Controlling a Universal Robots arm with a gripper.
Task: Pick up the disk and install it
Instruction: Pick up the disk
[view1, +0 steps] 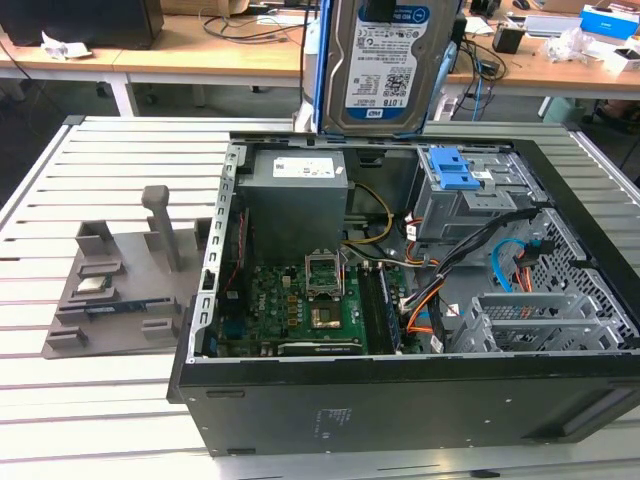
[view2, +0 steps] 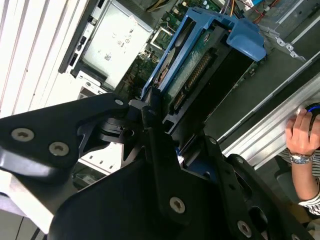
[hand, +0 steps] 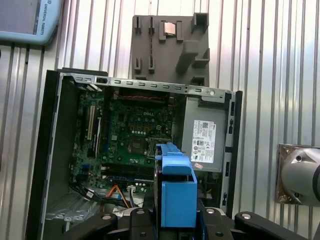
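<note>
- The disk (view1: 385, 70) is held upright in the air over the far side of an open computer case (view1: 400, 400). Its white-and-blue label is turned towards the exterior view's camera, and its blue frame is seen along both long edges.
- The gripper (view2: 150, 107) is closed on the disk. In the second wrist view the black fingers (view2: 150, 125) are pressed against the near end of the blue frame, and the disk's green underside and connector are seen.
- In the first wrist view one end of the blue frame is seen edge-on between the black gripper links, with the inside of the case beyond it.
- The case is laid on its side on a slatted table (view1: 100, 160), with its side panel off.
- Inside the case, a grey box (view1: 297, 195) with a white sticker is set against the far wall. A metal cage (view1: 470, 215) with a blue latch (view1: 452, 170) is set beside it, towards the exterior view's right.
- In the exterior view the disk's lower edge is seen just above the far rim, between the grey box and the metal cage.
- A green circuit board (view1: 300, 300) is laid on the case floor, and orange, blue and black cables (view1: 450, 270) are run beside it.
- A grey tray (view1: 120, 280) with upright posts is placed on the table, beside the case on the exterior view's left.
- A person's hand (view2: 300, 132), with a wristwatch and a striped sleeve, is seen in the second wrist view, well apart from the gripper.
</note>
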